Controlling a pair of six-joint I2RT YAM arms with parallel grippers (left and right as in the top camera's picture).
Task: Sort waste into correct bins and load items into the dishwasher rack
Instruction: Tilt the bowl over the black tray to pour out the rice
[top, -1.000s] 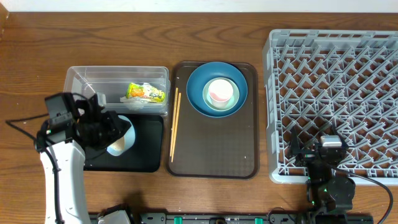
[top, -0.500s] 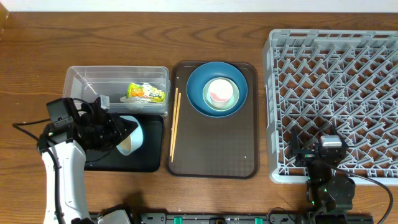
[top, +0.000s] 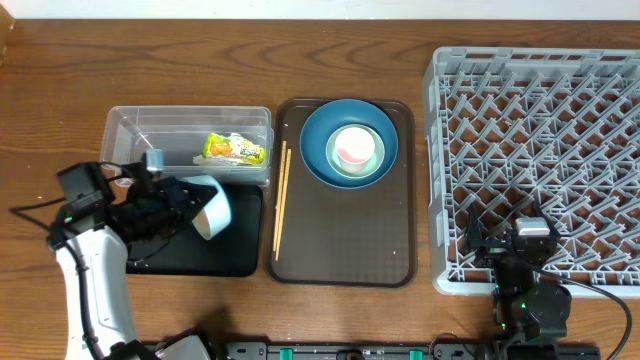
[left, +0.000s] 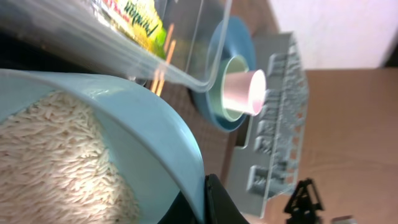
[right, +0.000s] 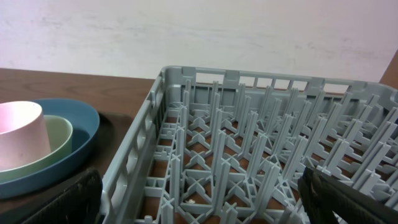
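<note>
The left gripper (top: 188, 200) is clamped on the rim of the small light blue bowl (top: 214, 203), one finger inside and one outside. It holds the bowl tipped steeply on its side above the black tray (top: 228, 258), just in front of the clear tub (top: 130, 130). From the left wrist camera the bowl is packed with white rice (left: 59, 158), which clings to the inner wall right up near the rim. I see no grains on the bare part of the tray.

The yellow-green wrapper (top: 235, 149) lies in the tub, against its near wall.

The brown serving tray (top: 340, 250) sits between the black tray and the grey rack (top: 540, 130). The chopsticks (top: 280, 200) lie side by side along its left edge. At its far end stands the dark blue bowl (top: 313, 150), with the pale green bowl (top: 375, 161) nested in it and the pink cup (top: 353, 147) upright inside that.

The right gripper (right: 199, 208) is held up above the near edge of the rack, its fingers (right: 62, 199) spread wide apart and holding nothing. None of the dishes is in the rack.
</note>
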